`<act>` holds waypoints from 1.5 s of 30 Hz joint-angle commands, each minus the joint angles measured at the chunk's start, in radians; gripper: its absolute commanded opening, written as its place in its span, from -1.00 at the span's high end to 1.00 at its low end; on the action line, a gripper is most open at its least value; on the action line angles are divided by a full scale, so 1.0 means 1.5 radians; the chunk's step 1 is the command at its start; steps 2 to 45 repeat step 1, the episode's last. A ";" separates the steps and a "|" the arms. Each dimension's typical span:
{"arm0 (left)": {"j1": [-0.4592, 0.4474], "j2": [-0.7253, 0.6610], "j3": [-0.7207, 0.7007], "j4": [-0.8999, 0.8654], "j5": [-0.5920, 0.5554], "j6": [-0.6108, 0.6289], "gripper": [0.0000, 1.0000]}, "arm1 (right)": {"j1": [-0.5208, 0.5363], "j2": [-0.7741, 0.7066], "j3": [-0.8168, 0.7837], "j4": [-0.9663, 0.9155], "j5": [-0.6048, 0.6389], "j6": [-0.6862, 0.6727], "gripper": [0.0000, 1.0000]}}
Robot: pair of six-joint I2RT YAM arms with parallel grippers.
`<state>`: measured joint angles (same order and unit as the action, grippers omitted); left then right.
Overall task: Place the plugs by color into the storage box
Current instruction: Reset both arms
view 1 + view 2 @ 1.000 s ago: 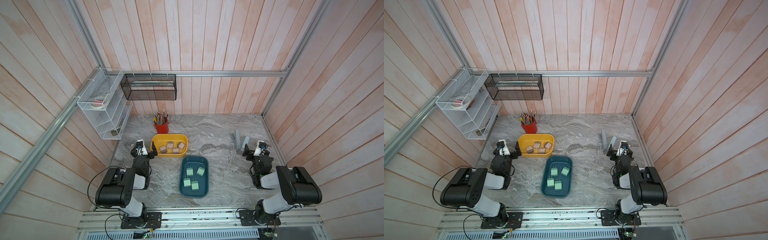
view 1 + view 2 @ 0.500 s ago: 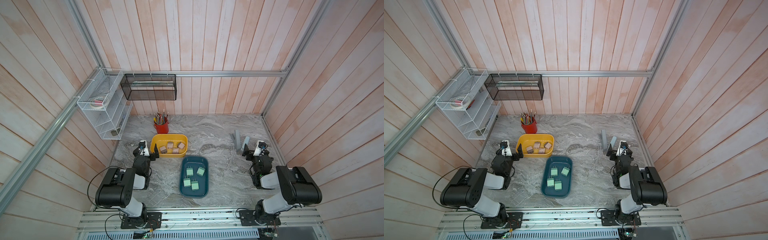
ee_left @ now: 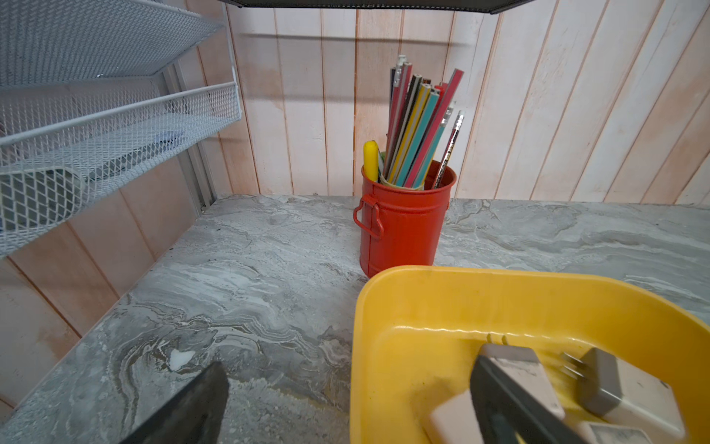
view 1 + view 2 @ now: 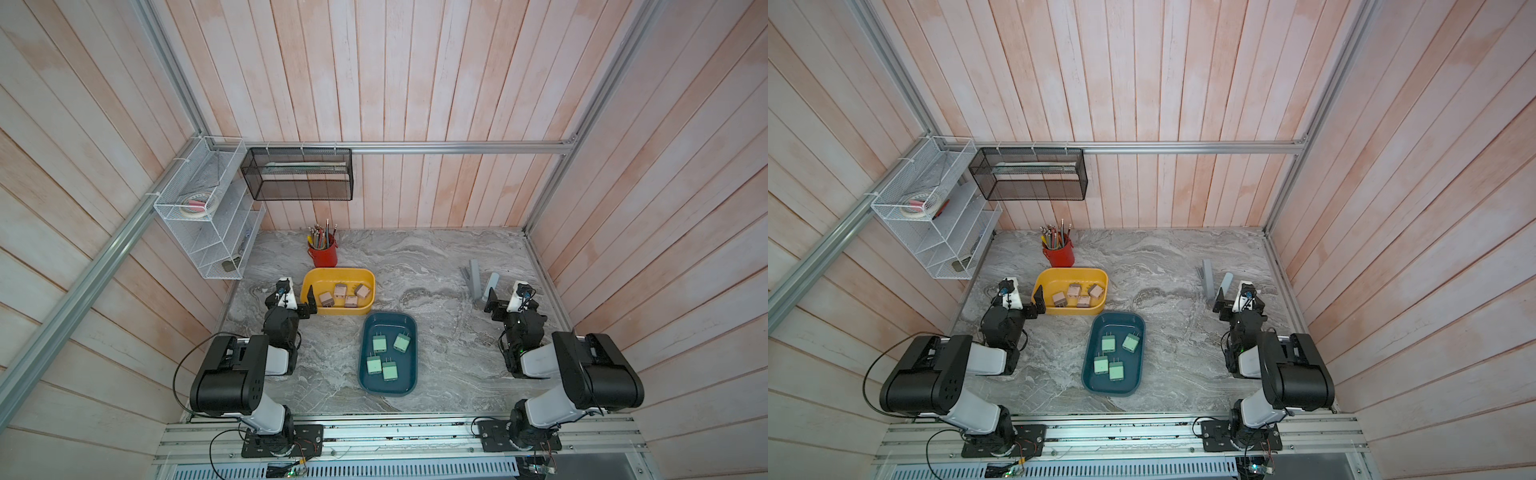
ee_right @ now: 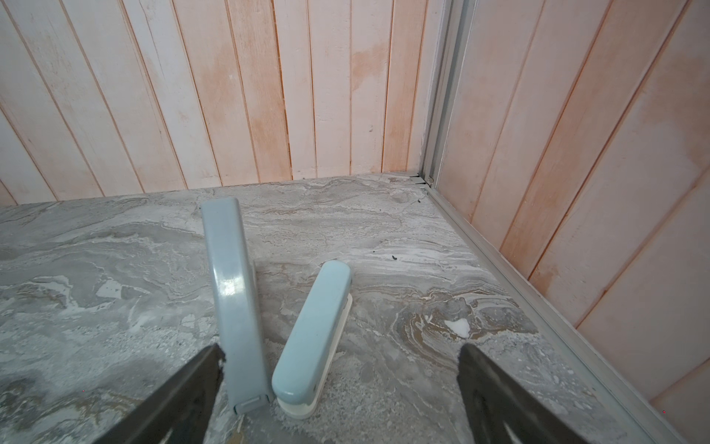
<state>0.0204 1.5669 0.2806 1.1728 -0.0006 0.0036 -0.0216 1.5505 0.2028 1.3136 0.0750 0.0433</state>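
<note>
I see four pinkish-tan cube plugs [image 4: 340, 291] in the yellow plastic tub [image 4: 338, 271], four mint green plugs [image 4: 379, 343] in the dark teal tray [image 4: 388, 322], on the marbled grey bench [image 4: 436, 353]. Left end effector [image 3: 345, 407] gapes, one finger [image 3: 495, 388] seemingly over the tub; right end effector [image 5: 340, 396] gapes, empty.

Four tan plugs [image 4: 351, 301] in the yellow bin [image 4: 338, 272]; four mint plugs [image 4: 379, 343] (lying flat) in the teal bin [image 4: 406, 376].

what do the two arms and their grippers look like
The left arm and right arm match: boxy black joint housings, rounded pale grey links, thin black cables looping near the bases. The left gripper and right gripper carry white camera blocks and flat black tapering jaws.
</note>
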 commanded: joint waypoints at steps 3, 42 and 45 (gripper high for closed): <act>0.002 -0.003 -0.003 -0.002 0.027 -0.003 -0.99 | -0.003 0.008 0.006 0.020 -0.009 -0.008 -0.96; 0.002 -0.003 -0.003 -0.002 0.027 -0.003 -0.99 | -0.003 0.008 0.006 0.020 -0.009 -0.008 -0.96; 0.002 -0.003 -0.003 -0.002 0.027 -0.003 -0.99 | -0.003 0.008 0.006 0.020 -0.009 -0.008 -0.96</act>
